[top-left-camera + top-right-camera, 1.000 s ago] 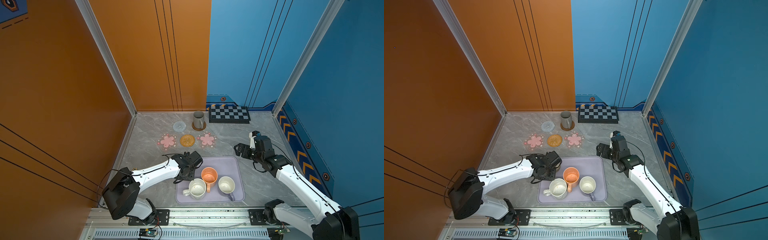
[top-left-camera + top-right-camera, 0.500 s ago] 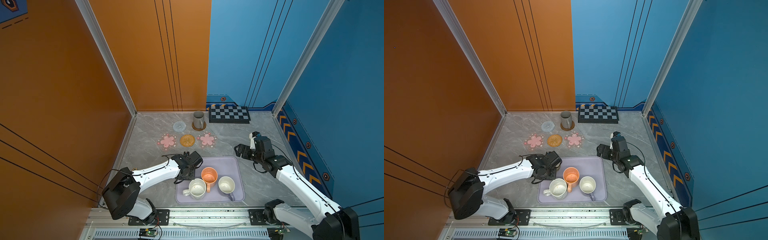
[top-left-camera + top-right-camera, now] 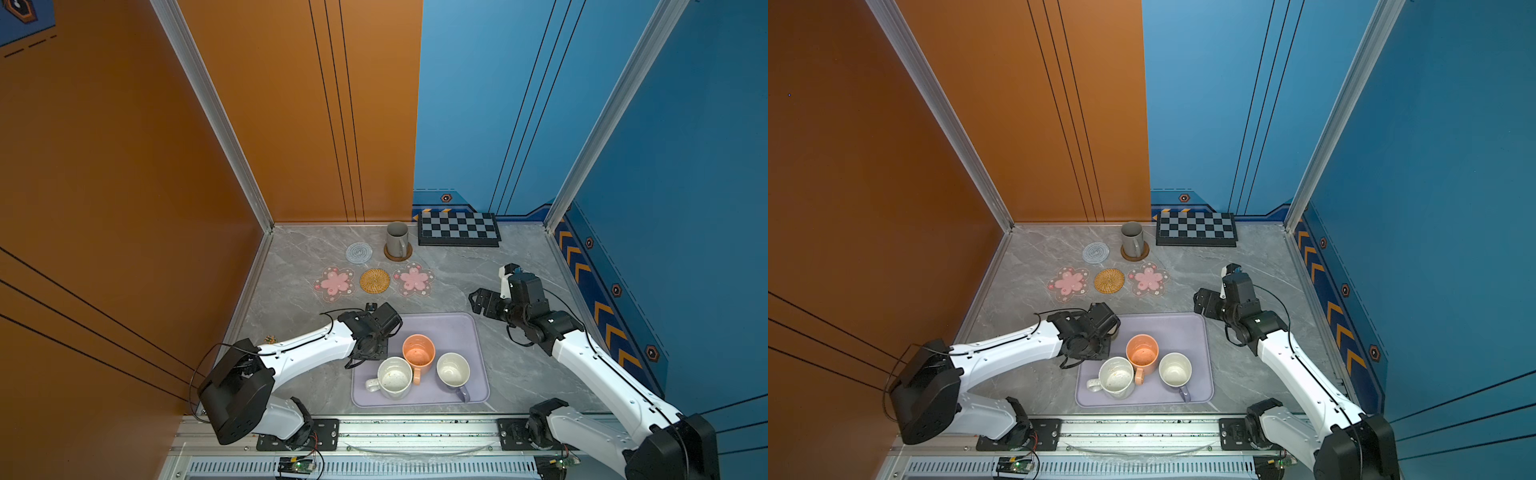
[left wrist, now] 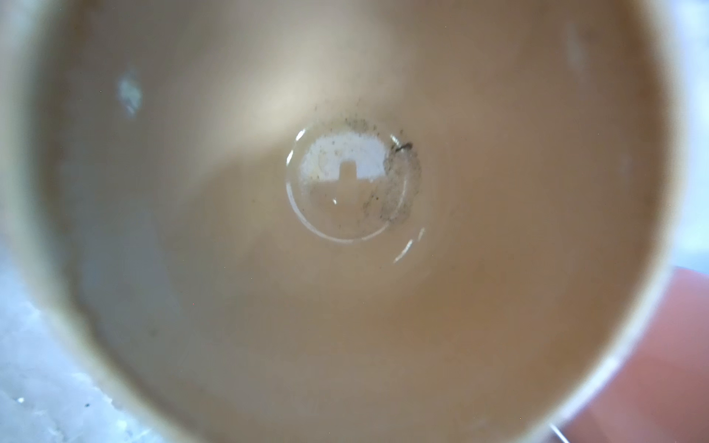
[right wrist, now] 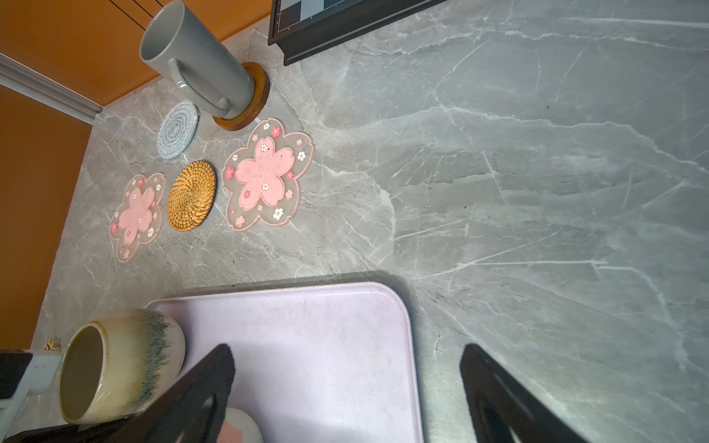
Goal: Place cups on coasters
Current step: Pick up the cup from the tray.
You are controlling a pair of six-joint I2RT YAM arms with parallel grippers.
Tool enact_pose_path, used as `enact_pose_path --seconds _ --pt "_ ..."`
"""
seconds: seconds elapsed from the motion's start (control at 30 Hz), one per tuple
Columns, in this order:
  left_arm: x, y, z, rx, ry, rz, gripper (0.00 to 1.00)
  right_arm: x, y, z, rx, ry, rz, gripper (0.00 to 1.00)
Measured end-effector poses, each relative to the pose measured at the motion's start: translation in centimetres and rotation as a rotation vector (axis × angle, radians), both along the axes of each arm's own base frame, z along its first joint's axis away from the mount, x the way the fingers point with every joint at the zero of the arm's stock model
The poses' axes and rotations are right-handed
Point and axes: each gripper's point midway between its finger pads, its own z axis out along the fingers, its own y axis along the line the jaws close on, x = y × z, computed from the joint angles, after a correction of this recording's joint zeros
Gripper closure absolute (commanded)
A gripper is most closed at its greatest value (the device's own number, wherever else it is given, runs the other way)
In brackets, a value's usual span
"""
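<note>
The left gripper (image 3: pixel 371 351) has just clamped shut on the beige mug (image 5: pixel 119 364), standing at the lavender tray's (image 3: pixel 459 332) far left corner; lifting looks next; the rattan coaster (image 3: pixel 375 281) beyond lies bare; the right gripper (image 5: pixel 345 349) gapes idle.

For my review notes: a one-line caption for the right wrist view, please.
Grey mug on brown coaster; beige mug at lavender tray's corner; open right tool in foreground.

Your left gripper (image 3: pixel 371 349): pointing down, jaws closed on beige mug (image 5: pixel 126 364).
Your right gripper (image 5: pixel 345 349): jaws wide apart, empty.
</note>
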Motion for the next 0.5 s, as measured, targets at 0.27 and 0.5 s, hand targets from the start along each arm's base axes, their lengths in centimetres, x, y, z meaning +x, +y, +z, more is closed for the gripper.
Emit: enact_pose_path --seconds 0.27,0.5 --pt "-0.3 1.7 1.8 0.0 -0.005 -0.037 1.0 0.0 0.0 0.0 0.0 0.0 0.0 0.06" --pt "0.6 2.7 3.8 -0.013 -0.03 -0.055 1.0 0.1 0.0 -0.4 -0.004 0.013 0.0 0.06"
